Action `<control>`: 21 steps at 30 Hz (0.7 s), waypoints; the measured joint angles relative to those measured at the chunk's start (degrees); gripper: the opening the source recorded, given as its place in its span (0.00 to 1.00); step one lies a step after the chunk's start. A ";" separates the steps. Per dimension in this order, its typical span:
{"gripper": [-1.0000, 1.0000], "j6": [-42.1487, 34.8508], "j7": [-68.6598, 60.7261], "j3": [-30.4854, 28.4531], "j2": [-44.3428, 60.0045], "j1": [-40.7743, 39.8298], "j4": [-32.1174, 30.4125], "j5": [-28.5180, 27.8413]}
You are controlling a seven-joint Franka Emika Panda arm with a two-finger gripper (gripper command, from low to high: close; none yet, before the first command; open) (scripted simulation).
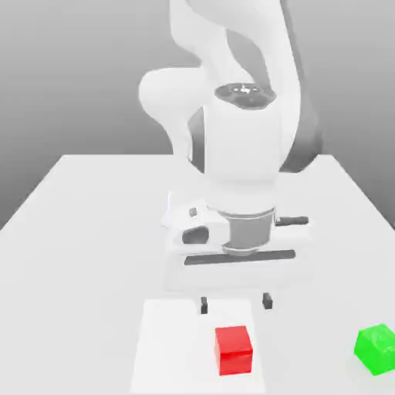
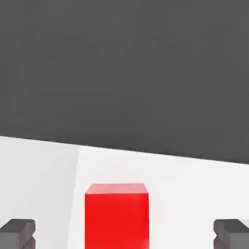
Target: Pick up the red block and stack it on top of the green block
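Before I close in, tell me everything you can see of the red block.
The red block is a small bright red cube with plain, smooth, unmarked faces. It sits flat and upright on the white table, on a slightly brighter rectangular patch. Nothing touches it. The open hand hangs just behind and above it; in the hand view the block lies between the two dark fingertips, clear of both. The green block sits apart, toward the exterior view's right.

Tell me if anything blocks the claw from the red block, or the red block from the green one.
Nothing visible does. The open claw hangs just behind and above the red block with bare table between them. The green block sits apart at the exterior view's right, with only bare surface between the two blocks.
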 joint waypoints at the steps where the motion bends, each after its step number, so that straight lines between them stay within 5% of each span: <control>1: 0.50 1.62 0.22 -0.19 2.08 0.16 0.16 -0.30; 4: 0.50 6.75 1.02 -0.90 8.30 0.65 0.98 -1.41; 5: 0.00 7.83 1.15 -1.11 9.56 0.81 1.15 -1.60; 12: 0.00 7.74 1.30 -1.06 9.48 0.77 1.14 -1.74; 17: 0.00 0.09 -0.02 0.08 0.48 0.08 -0.20 0.01; 21: 0.00 -5.18 -0.84 5.08 0.46 5.09 4.69 -1.55</control>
